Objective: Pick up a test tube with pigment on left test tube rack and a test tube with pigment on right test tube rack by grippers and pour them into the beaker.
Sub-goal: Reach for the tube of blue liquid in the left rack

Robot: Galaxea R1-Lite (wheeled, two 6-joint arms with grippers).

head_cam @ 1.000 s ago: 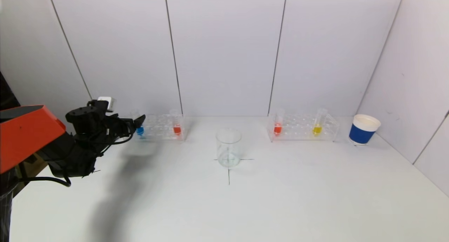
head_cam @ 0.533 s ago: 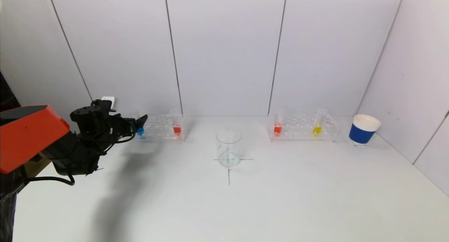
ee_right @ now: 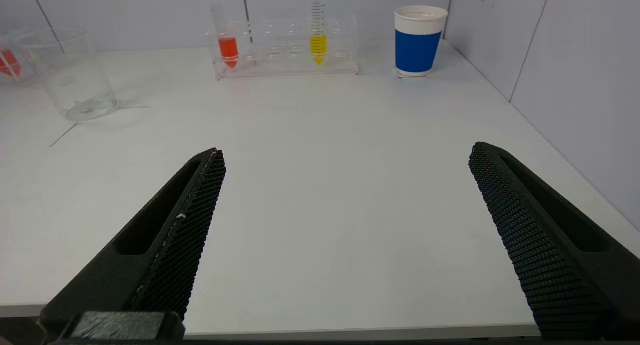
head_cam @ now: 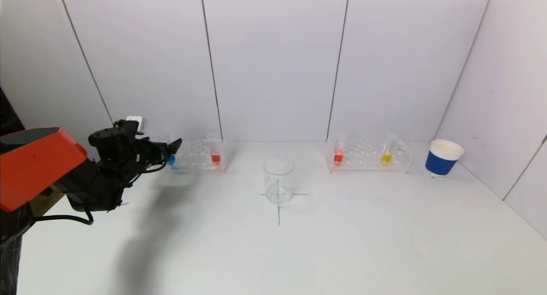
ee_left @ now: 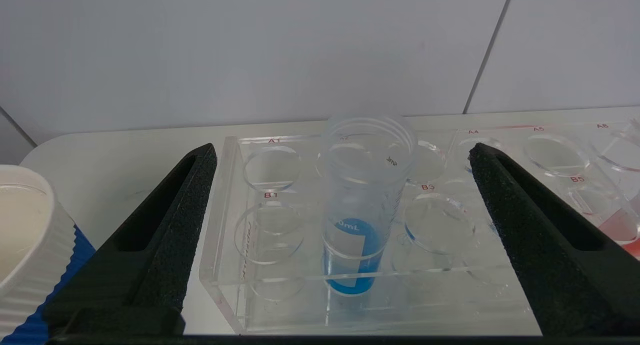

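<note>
The left test tube rack (head_cam: 198, 156) holds a tube of blue pigment (head_cam: 171, 159) at its left end and a tube of red pigment (head_cam: 216, 157). My left gripper (head_cam: 170, 148) is open right in front of the blue tube (ee_left: 357, 215); in the left wrist view the tube stands between the spread fingers (ee_left: 342, 150), touching neither. The empty glass beaker (head_cam: 278, 179) sits mid-table on a cross mark. The right test tube rack (head_cam: 369, 156) holds a red tube (head_cam: 338, 156) and a yellow tube (head_cam: 386, 157). My right gripper (ee_right: 345, 152) is open above the table's near edge, out of the head view.
A blue paper cup (head_cam: 443, 157) stands to the right of the right rack. Another ribbed white and blue cup (ee_left: 25, 245) stands just left of the left rack. White walls close off the back and right side.
My left gripper has edged forward and a little to the right, closer to the blue tube. Nothing else has moved.
</note>
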